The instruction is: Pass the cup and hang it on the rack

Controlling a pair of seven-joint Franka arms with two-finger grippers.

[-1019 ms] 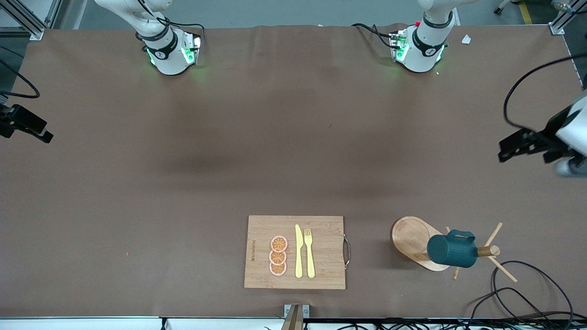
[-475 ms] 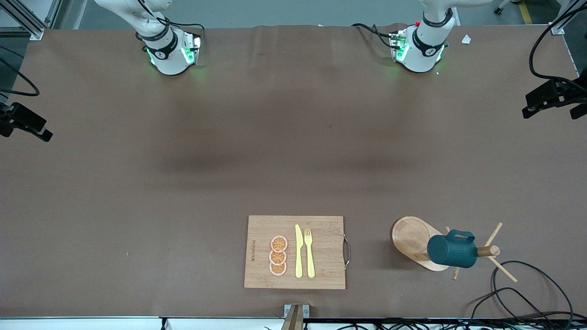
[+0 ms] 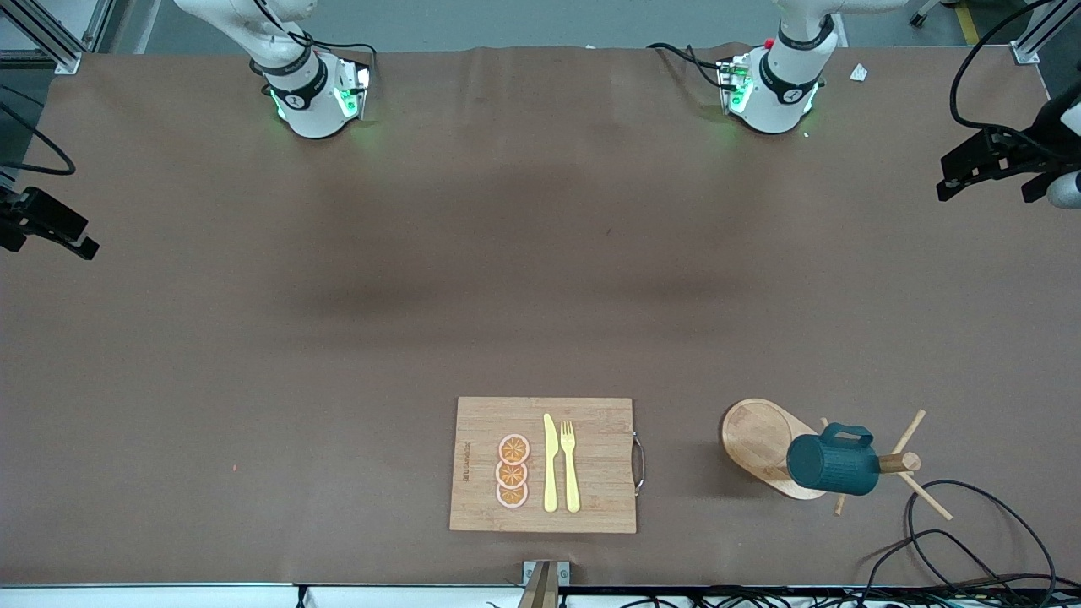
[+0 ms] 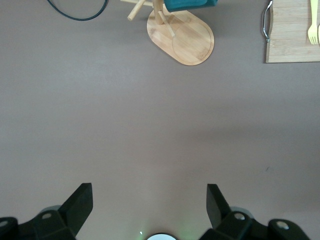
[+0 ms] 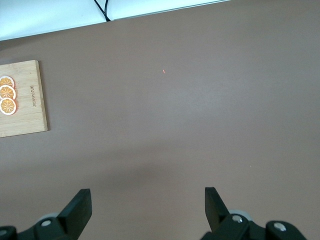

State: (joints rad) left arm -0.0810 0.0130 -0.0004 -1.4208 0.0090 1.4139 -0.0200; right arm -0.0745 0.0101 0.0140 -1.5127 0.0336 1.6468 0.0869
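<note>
Cup (image 3: pixel 832 463) hung on rack (image 3: pixel 764 439), claws apart.

Bare table (image 3: pixel 507 279); cutting board (image 3: pixel 591 498) beside rack (image 3: pixel 760 439).

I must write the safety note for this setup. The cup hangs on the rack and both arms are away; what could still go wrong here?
1. The cup hangs tilted on one thin peg of the rack; a bump might slip it off.
2. A loose black cable lies beside the rack's pegs; a pull on it could tip the rack.
3. The left gripper and right gripper are open over bare table, so neither could catch it.
</note>
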